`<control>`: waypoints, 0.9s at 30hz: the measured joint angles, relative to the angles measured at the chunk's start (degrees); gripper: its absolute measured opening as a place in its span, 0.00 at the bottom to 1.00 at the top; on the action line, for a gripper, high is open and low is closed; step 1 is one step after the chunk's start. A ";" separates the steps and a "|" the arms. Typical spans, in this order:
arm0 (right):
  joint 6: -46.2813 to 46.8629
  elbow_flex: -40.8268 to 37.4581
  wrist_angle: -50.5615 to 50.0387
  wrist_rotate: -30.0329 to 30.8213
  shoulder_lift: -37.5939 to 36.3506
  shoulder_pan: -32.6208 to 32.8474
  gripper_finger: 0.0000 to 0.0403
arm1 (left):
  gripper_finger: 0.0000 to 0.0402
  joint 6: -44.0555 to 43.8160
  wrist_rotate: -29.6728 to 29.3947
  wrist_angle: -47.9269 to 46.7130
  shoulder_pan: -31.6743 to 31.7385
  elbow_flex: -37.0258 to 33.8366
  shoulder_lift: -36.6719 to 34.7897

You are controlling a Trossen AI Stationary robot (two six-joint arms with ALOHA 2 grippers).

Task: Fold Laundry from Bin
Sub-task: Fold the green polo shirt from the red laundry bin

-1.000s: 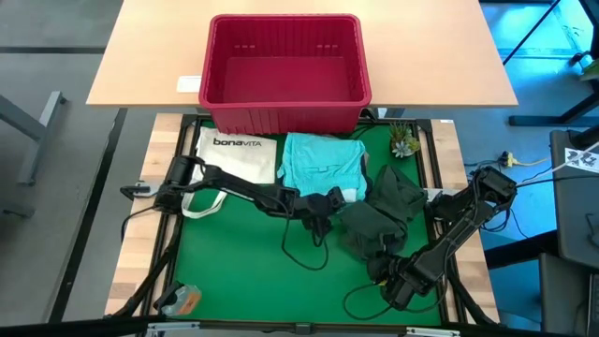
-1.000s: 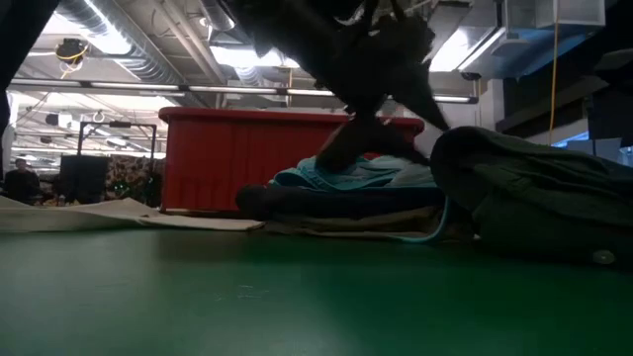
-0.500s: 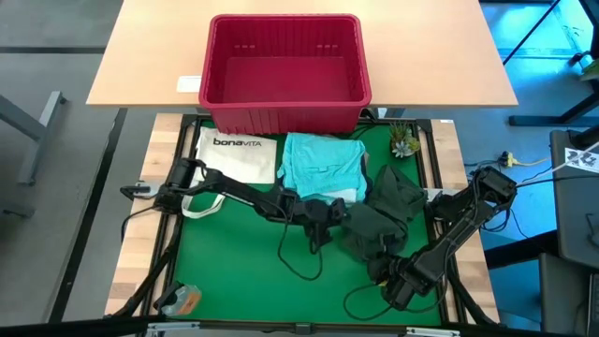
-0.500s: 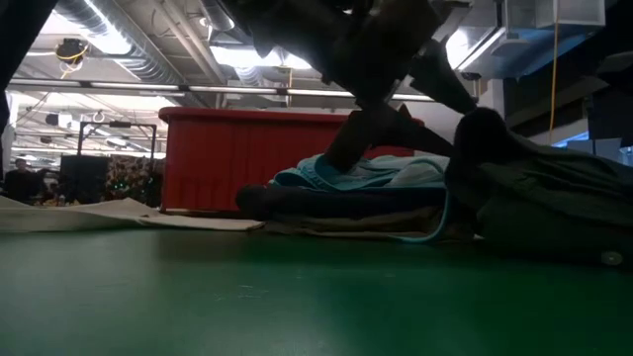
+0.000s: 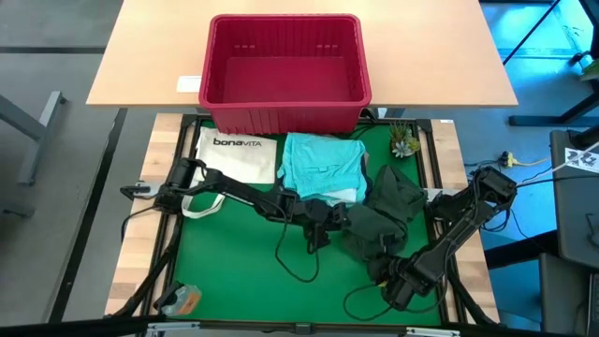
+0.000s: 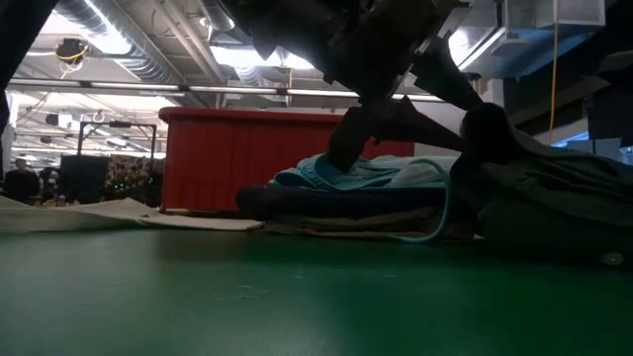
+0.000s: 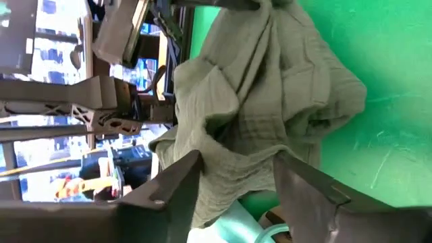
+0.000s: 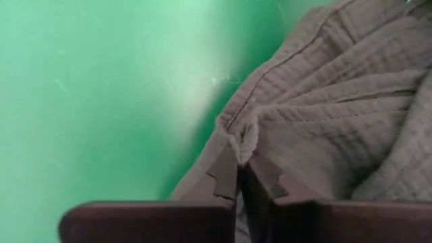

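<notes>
The red bin (image 5: pixel 281 117) stands beyond the green mat's far edge. A folded light turquoise garment (image 5: pixel 323 164) lies on top of a dark folded one (image 6: pixel 326 203). The crumpled dark green garment (image 5: pixel 388 201) lies on the mat to their right. My left gripper (image 7: pixel 237 158) is open at its left side, one finger on each side of a bulge of the cloth (image 7: pixel 236 128). My right gripper (image 8: pixel 241 162) is shut on its near edge, close to the mat's near right corner (image 5: pixel 388 276). My left gripper has the dark green cloth between its spread fingers (image 7: pixel 185 179); I cannot tell whether they touch it. My right gripper pinches the garment's stitched hem (image 8: pixel 237 138) between its two fingertips, slanting down from the near right. The cloth beside the hold lies slack on the mat.
A white bonaVITA tote (image 5: pixel 234 154) lies at the mat's far left. A small plant (image 5: pixel 404 142) stands at the far right corner, an orange thing (image 5: pixel 182 300) at the near left. Loose black cables (image 5: pixel 299 262) cross the middle. Bare mat shows at the near left.
My left gripper has gone a little toward the table's right edge, into the dark green garment's left side, and has turned. That side of the garment has been pushed up into a taller hump. My right gripper has kept still.
</notes>
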 joint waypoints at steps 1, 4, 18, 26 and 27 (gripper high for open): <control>0.00 0.25 0.00 0.25 0.00 0.00 0.01 | 0.44 -0.71 0.00 0.00 0.00 0.00 0.00; 0.01 0.77 -0.20 0.84 -0.42 0.00 0.01 | 0.34 -3.90 -0.01 0.01 -0.18 0.00 0.00; 15.79 0.93 -11.72 3.36 -7.74 0.04 0.00 | 0.01 -27.61 -0.18 9.56 1.18 0.00 -0.02; 34.16 0.93 -25.42 6.02 -11.78 0.04 0.00 | 0.00 -42.26 -0.20 10.69 4.46 0.00 -0.04; 36.79 0.93 -27.51 6.04 -12.00 0.04 0.00 | 0.00 -43.66 -0.20 10.70 4.70 0.00 -0.04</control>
